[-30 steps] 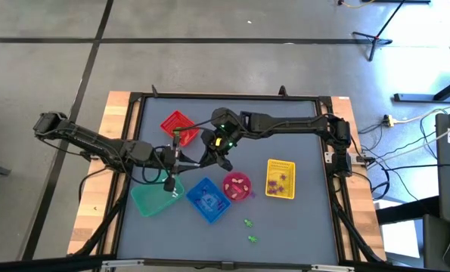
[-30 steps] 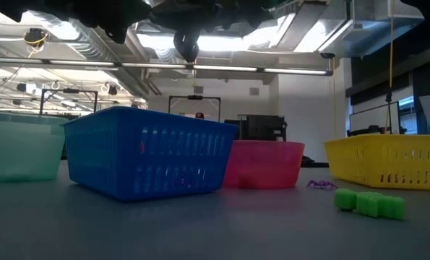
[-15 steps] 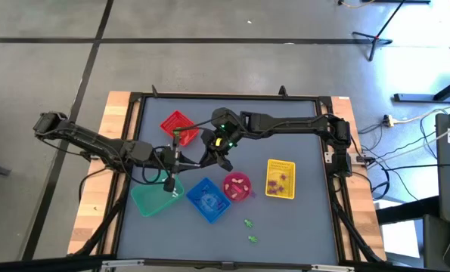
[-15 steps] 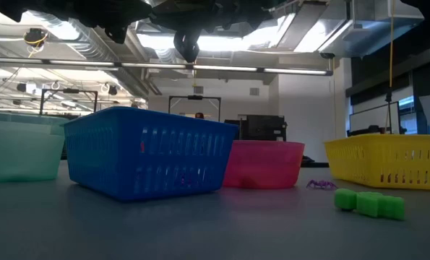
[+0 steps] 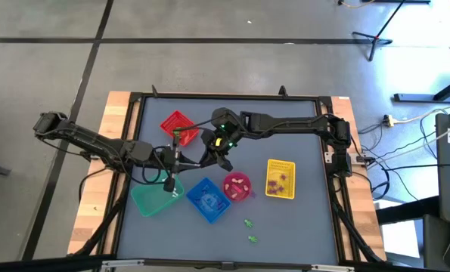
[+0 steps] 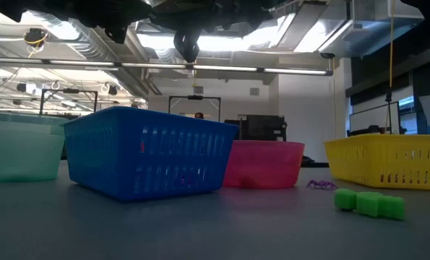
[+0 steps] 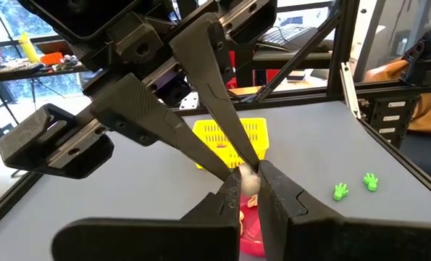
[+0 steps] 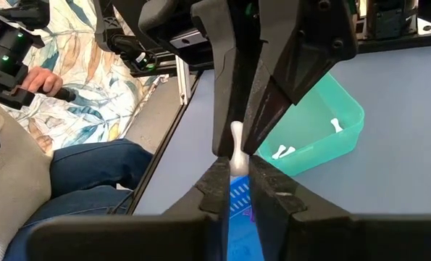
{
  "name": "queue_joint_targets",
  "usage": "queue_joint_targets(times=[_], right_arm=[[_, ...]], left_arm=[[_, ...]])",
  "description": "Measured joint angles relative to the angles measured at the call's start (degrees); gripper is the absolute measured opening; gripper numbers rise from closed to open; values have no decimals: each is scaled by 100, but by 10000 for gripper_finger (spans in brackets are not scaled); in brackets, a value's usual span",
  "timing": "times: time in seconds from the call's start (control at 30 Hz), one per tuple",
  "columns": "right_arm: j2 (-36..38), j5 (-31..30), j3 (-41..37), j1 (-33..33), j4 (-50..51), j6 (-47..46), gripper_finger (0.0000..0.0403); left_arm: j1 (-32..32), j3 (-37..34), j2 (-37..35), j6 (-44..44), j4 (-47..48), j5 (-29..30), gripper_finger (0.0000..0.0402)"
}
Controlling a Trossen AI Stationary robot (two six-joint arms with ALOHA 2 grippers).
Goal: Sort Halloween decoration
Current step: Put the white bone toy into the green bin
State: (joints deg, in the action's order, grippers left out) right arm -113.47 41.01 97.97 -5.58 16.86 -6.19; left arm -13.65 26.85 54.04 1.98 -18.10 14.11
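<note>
Nearest the front edge, well in front of the blue basket (image 5: 208, 199), two green trinkets (image 5: 250, 230) lie on open table with a purple one (image 6: 320, 185) a little behind them, none of them sorted yet. The pink bowl (image 5: 237, 186) sits just on the right-arm side of the blue basket, with the yellow basket (image 5: 280, 179) beyond the bowl. The teal basket (image 5: 150, 200) sits just on the left-arm side, white pieces already inside. Above and just behind the blue basket, my two grippers meet tip to tip. My left gripper (image 7: 248, 190) is clamped tight on a small white trinket (image 8: 236, 141), and my right gripper (image 8: 234, 174) is nosed up against the same piece. Whether it grips or has let go I cannot tell. The piece looks slim, its long axis roughly in line with my right gripper. I read this as a handover to the left arm, which is nearer the teal basket. There's clear air on that side, the teal rim being the only edge to clear. The red basket (image 5: 178, 125) stands farther back behind my grippers, and a seated person (image 8: 70, 174) is past the table edge.
</note>
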Motion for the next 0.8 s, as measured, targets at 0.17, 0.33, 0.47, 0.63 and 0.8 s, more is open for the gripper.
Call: queue_joint_targets(times=[0.17, 0.33, 0.47, 0.63, 0.8], right_arm=[[0, -139, -2, -2, -11, 3, 112], [0, -201, -2, -7, -2, 6, 154], [0, -130, -2, -57, 17, 2, 163], [2, -42, -2, -168, 207, 2, 162], [2, -122, -2, -160, 274, 2, 163]], left_arm=[[0, 0, 0, -2, -5, 3, 7], [0, 0, -22, -90, -5, 4, 7], [2, 0, -105, -192, 11, 4, 7], [-2, 0, -360, -485, 349, -10, 7], [-2, 0, -844, -1279, 1560, -366, 7]])
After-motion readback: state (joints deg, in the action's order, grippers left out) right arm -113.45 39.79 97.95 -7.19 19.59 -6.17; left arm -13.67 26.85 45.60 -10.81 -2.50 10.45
